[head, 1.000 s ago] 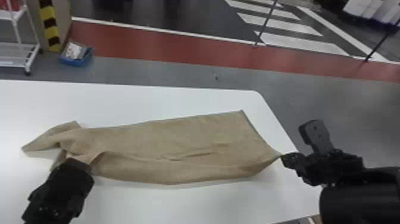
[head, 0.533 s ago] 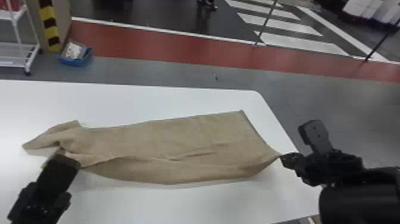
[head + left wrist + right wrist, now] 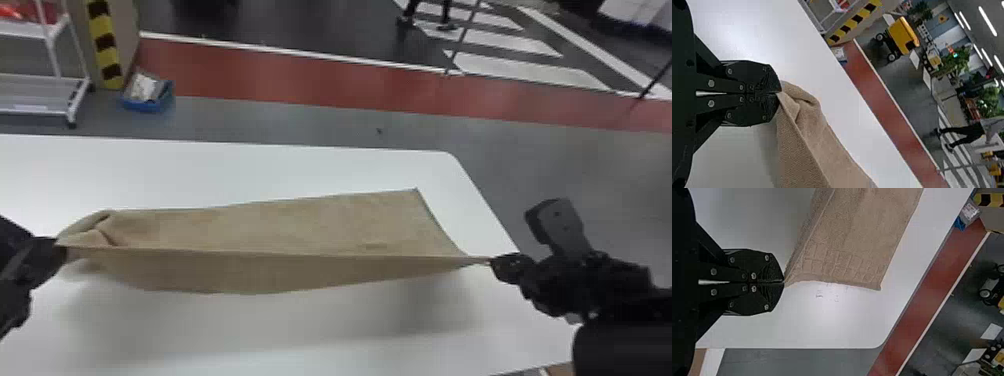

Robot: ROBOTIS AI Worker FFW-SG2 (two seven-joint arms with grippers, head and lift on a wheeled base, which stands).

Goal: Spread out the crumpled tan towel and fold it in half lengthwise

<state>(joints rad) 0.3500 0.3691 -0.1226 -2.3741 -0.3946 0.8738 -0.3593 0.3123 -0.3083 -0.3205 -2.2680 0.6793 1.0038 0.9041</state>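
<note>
The tan towel (image 3: 300,225) stretches across the table between both grippers, its near edge pulled into a straight raised line. At the towel's left near corner is my left gripper (image 3: 59,246); in the left wrist view the left gripper (image 3: 778,93) is shut on that corner, with a small rumple beside it. At the right near corner, by the table's right edge, is my right gripper (image 3: 492,261); in the right wrist view the right gripper (image 3: 783,282) is shut on the corner tip. The towel's far right corner lies flat, while its left end is bunched.
The white table (image 3: 280,165) has its rounded far right corner beyond the towel. On the floor behind stand a blue bin (image 3: 147,102) and a white shelf cart (image 3: 45,95), both away from the table.
My left gripper has moved left and has taken hold of the towel's left near corner. The near edge has risen and tightened, and the loose left flap has drawn in. The right gripper has barely moved.
</note>
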